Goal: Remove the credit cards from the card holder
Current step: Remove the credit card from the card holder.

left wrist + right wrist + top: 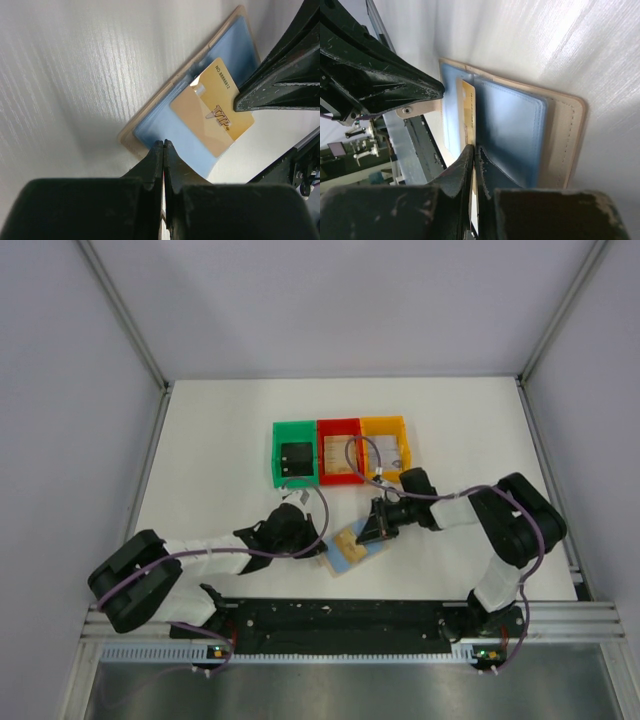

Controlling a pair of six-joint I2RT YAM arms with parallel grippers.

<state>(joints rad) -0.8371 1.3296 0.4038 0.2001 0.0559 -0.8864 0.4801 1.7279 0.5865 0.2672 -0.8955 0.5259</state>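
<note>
Top external view: white table (220, 440), open card holder (352, 558) flat near its front edge, between both arms. Left gripper (164, 145) fingers together, tips at the holder's corner. Right gripper (473, 150) clamped on a gold card (215, 117), partly out of the blue pocket (185, 145), long axis crosswise to that gripper; straight pull probably next.

The only print I can read from here is on the gold card (212, 114), seen in my left wrist view. Across its face stands "VIP" in dark slanted capitals. Near one edge runs "NO." and a row of small digits that I read as 8888812, though I am not sure of every figure. My right wrist view shows that card nearly edge-on, its print illegible. The top camera gives me nothing readable.
</note>
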